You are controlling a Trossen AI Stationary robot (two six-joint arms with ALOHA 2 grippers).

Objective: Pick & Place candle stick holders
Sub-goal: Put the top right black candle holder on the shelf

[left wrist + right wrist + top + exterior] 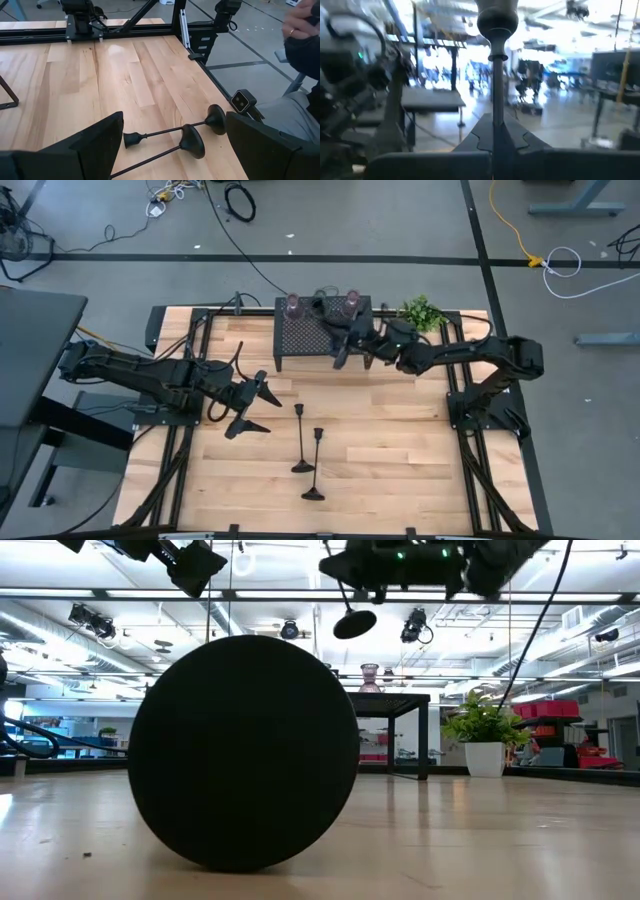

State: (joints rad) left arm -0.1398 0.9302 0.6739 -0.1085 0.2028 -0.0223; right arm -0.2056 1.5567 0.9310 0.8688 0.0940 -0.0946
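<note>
The blurred room fills most of your right wrist view: the slim stem of a candle stick holder [496, 85] runs straight up between your right gripper's [495, 137] fingers, which are closed on it, with its small top cup [497, 20] clear above them. From above, you see that right gripper [343, 345] at the front right edge of the black mesh rack [305, 335], near the counter's [400, 450] far side, and in the low view the held holder's round base [355, 623] hangs in the air, well above the wood. Two pinkish glass holders stand on the rack, one [292, 304] toward its left and one [351, 302] toward its right, and a small green plant [422, 312] sits just beyond the rack's right end. Your left gripper [252, 407] hovers over the middle-left of the counter with its fingers [95, 145] spread wide and nothing between them. Two more black holders lie on their sides just right of it, one [299, 438] nearer the gripper and one [315, 468] closer to the counter's near edge; in the left wrist view you see both stems stretching across the gap between the open fingers, apart from them, with their round bases [192, 141] pointing away. One round base [243, 752] fills much of the low view. A person's sleeve [302, 47] shows beyond the counter's edge.
</note>
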